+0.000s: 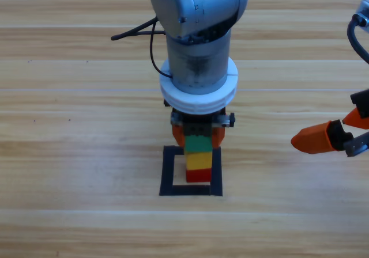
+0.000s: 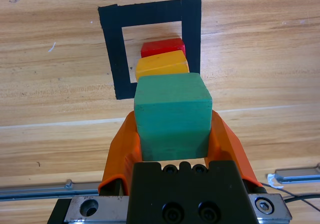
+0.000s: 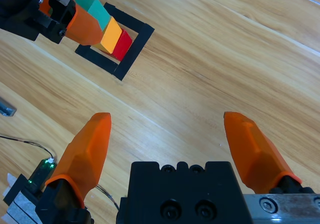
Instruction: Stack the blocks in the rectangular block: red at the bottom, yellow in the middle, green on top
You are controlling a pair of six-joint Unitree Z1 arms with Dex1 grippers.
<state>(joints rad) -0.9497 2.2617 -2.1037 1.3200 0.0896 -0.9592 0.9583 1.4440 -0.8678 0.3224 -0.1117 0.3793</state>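
A stack stands inside the rectangular block (image 1: 168,171), a black tape outline on the wood. The red block (image 1: 198,175) is at the bottom, the yellow block (image 1: 199,161) sits on it, and the green block (image 1: 198,144) is on top. My left gripper (image 1: 198,140) comes down at the middle and is shut on the green block (image 2: 172,109), one orange jaw on each side. The left wrist view shows yellow (image 2: 160,66) and red (image 2: 162,47) beyond it, inside the tape (image 2: 111,49). My right gripper (image 1: 326,132) waits open at the right edge, its jaws (image 3: 167,119) wide apart and empty.
A black cable (image 1: 138,30) trails from the left arm at the upper left. A metal rail (image 2: 35,189) lies along the table behind the left gripper. Bare wood stretches between the stack and the right gripper.
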